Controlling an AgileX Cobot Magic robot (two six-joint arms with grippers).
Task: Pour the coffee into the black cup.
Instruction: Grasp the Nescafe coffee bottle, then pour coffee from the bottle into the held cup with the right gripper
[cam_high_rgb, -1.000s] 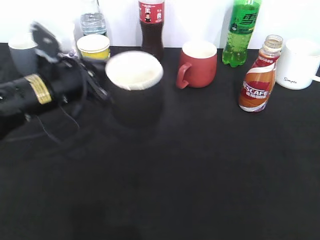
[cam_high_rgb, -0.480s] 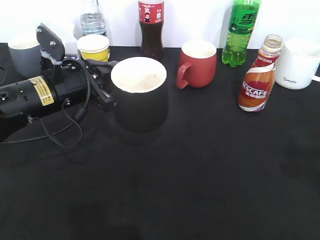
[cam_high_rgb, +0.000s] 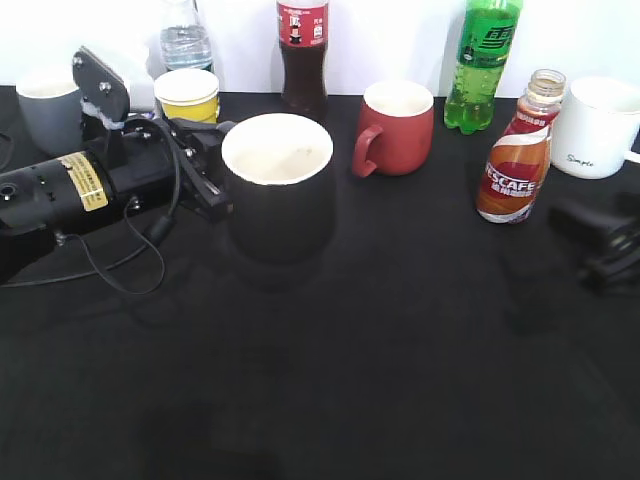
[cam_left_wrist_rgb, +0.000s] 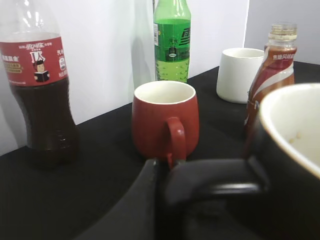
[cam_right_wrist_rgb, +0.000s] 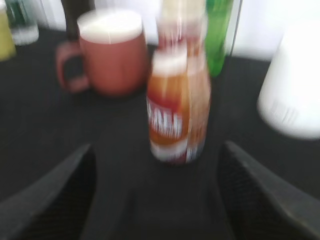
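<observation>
Black cup (cam_high_rgb: 277, 185) sits left of the table's centre, its handle clamped by the left gripper (cam_high_rgb: 205, 165), while the Nescafe coffee bottle (cam_high_rgb: 519, 150) stands unpoured near the right edge, right gripper (cam_right_wrist_rgb: 157, 200) spread wide before it.

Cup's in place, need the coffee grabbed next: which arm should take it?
Right. The right gripper is open, close to the coffee and facing it. The left gripper is occupied holding the black cup by its handle.
</observation>
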